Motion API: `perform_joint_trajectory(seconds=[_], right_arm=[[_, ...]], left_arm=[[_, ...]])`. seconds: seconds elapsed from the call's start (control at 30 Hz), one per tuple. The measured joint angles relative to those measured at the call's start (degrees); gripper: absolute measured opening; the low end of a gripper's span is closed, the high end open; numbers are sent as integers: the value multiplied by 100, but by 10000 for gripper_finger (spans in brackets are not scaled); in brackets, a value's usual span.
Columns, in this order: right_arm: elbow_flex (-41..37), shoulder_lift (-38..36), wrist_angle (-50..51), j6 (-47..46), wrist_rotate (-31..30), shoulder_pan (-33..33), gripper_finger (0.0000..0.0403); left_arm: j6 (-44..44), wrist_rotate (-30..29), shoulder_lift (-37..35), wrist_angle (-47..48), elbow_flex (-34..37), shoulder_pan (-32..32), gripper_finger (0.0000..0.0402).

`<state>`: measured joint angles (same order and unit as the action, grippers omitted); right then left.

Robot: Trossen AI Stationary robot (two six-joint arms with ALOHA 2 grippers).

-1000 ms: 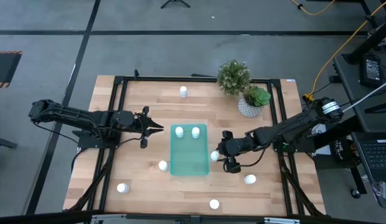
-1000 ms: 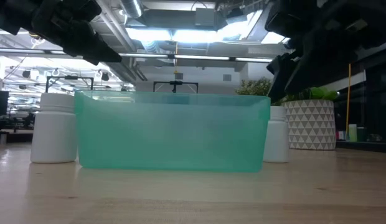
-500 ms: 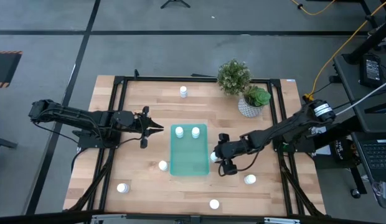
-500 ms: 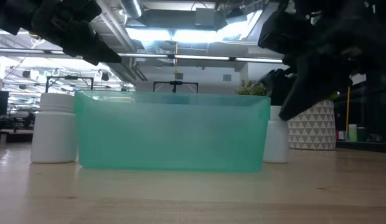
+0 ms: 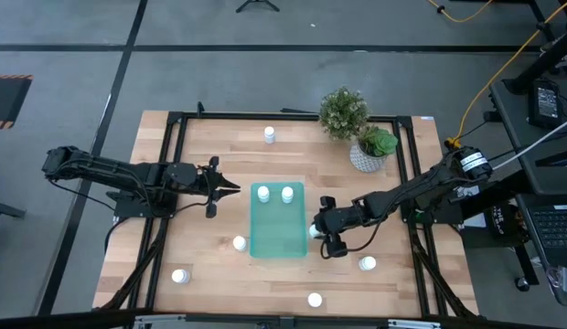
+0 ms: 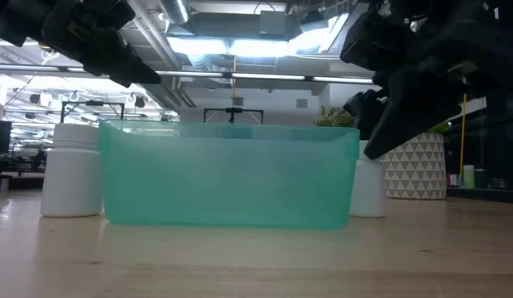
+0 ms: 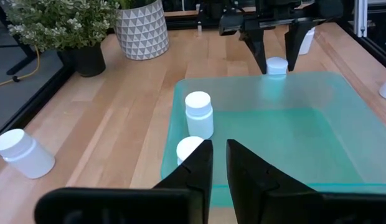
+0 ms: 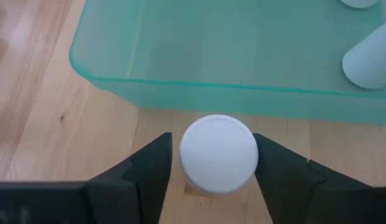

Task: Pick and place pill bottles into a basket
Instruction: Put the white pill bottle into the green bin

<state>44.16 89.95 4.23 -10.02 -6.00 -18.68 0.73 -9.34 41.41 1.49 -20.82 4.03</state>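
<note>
The teal tray lies at the table's middle with two white bottles standing in its far end. My right gripper is open, down at the tray's right side. Its fingers stand close on either side of a white bottle that stands upright on the table beside the tray wall. The left wrist view shows the same bottle between those fingers. My left gripper is shut and empty, held above the table left of the tray.
Loose bottles stand on the table at the far middle, left of the tray, near left, near middle and near right. A patterned plant pot and a plant stand at the far right.
My right gripper has gone toward the table's left edge and down, coming over the bottle beside the tray's right wall until its fingers stand on either side of it. The bottle has stayed in place.
</note>
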Motion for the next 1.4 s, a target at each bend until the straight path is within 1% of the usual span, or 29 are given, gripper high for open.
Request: perform_joint_trajectory(seconds=[0.2,0.27,0.43,0.53,0.63,0.83,0.93,1.07,1.17,1.27,1.4], right_arm=[[0,-4,5,20,-4,0,161],[0,-4,13,28,-5,0,153],[0,-19,44,169,-3,12,153],[-5,-166,219,290,2,55,153],[-7,-439,237,324,2,135,153],[-7,-1099,628,482,-1,388,155],[-7,-1391,693,691,0,533,154],[-3,-1672,482,1042,10,720,154],[-2,-1706,149,1333,295,843,154],[4,-1608,-234,1482,436,954,154],[78,-1378,-237,1714,503,1061,154]], left_arm=[[0,2,0,1,0,0,40],[0,2,0,1,0,0,38],[0,2,0,1,0,0,36],[-2,0,0,1,0,0,39],[-1,2,-1,16,0,0,40],[0,0,0,187,0,0,33],[0,0,0,224,0,0,32],[-10,-5,0,218,0,0,33],[-131,-6,0,219,0,0,32],[-149,2,0,191,0,0,29],[-149,2,0,148,0,0,27]])
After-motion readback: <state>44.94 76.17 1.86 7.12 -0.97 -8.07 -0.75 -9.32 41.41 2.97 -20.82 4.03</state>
